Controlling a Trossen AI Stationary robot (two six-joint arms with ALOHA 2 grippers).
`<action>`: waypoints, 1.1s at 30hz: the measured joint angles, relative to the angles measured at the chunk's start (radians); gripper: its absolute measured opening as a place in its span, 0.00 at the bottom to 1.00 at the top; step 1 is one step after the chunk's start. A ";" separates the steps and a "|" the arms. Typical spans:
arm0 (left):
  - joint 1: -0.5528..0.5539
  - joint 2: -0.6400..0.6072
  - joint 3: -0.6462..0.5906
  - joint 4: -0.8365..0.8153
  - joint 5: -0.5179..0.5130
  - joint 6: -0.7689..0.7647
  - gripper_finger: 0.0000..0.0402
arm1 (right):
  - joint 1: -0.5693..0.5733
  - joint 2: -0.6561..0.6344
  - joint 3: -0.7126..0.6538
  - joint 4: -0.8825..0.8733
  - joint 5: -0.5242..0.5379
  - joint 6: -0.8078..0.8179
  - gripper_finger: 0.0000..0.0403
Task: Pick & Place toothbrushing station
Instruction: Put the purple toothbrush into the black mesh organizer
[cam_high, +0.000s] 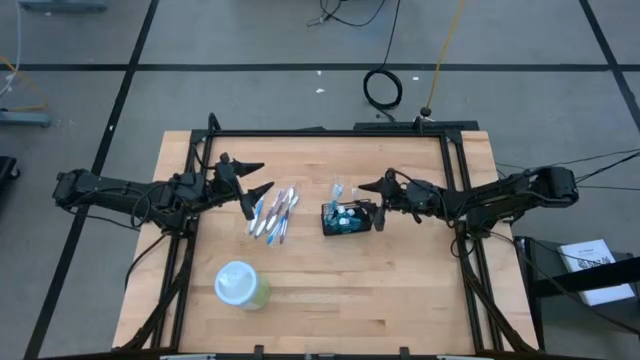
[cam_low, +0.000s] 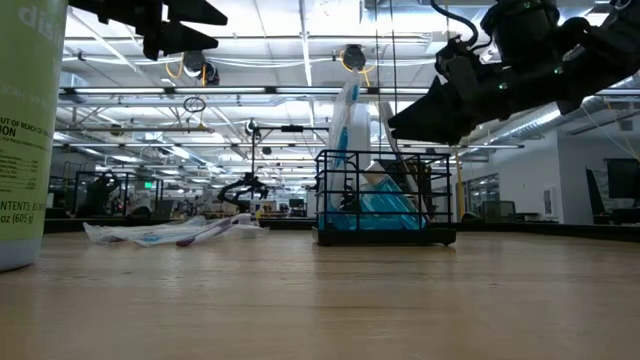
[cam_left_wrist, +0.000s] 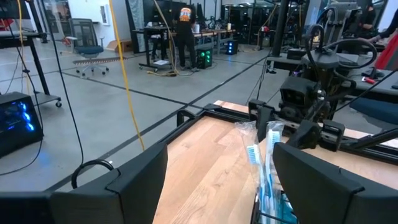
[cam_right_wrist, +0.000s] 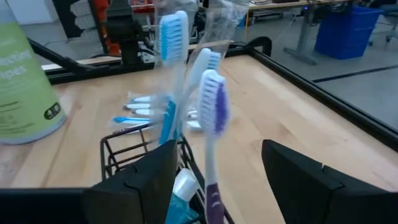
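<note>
The toothbrushing station, a small black wire-mesh caddy (cam_high: 347, 220), stands on its base at the table's middle, holding several upright toothbrushes (cam_right_wrist: 212, 112) and a blue tube. My right gripper (cam_high: 372, 202) is open, just right of the caddy and above its right end in the low view (cam_low: 440, 105). In the right wrist view its fingers stand either side of the caddy's near end (cam_right_wrist: 124, 149). I see no touch. My left gripper (cam_high: 266, 177) is open and empty, raised left of the loose toothbrushes (cam_high: 273, 213).
Several wrapped toothbrushes (cam_low: 180, 232) lie flat on the table left of the caddy. A round pale-green canister with a whitish top (cam_high: 240, 285) stands near the front left. A black frame (cam_high: 330, 131) borders the wooden table. People stand in the room beyond.
</note>
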 joint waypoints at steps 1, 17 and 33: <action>0.000 0.000 0.000 0.000 0.000 0.000 0.74 | 0.000 0.000 0.000 0.000 0.001 0.000 0.56; 0.000 0.000 0.000 -0.004 0.000 -0.002 0.74 | 0.002 0.000 0.000 0.000 0.025 0.003 0.56; 0.000 0.000 0.000 -0.017 0.000 -0.006 0.74 | 0.001 -0.127 0.000 -0.072 0.027 -0.030 0.56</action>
